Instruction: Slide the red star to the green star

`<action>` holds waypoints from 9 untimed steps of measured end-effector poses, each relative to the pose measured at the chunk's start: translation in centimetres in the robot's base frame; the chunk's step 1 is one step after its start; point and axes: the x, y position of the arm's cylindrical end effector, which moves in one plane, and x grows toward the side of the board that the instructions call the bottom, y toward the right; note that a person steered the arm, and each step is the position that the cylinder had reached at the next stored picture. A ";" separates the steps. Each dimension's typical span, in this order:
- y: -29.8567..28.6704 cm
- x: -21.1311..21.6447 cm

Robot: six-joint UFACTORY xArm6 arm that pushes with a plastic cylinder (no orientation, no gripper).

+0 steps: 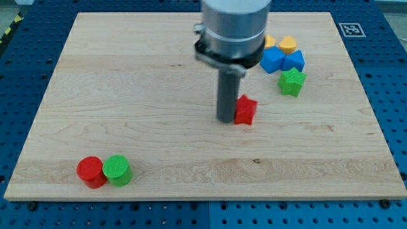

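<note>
The red star lies a little right of the board's middle. The green star lies up and to the right of it, apart from it. My tip stands on the board right against the red star's left side. The rod rises from it to the arm's grey body at the view's top.
Two blue blocks and two yellow-orange blocks cluster just above the green star. A red cylinder and a green cylinder touch each other at the board's bottom left. The wooden board ends in blue table on all sides.
</note>
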 end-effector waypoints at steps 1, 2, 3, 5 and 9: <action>0.3 -0.5; 0.9 4.2; 3.3 3.8; 3.4 2.6; 3.3 -1.1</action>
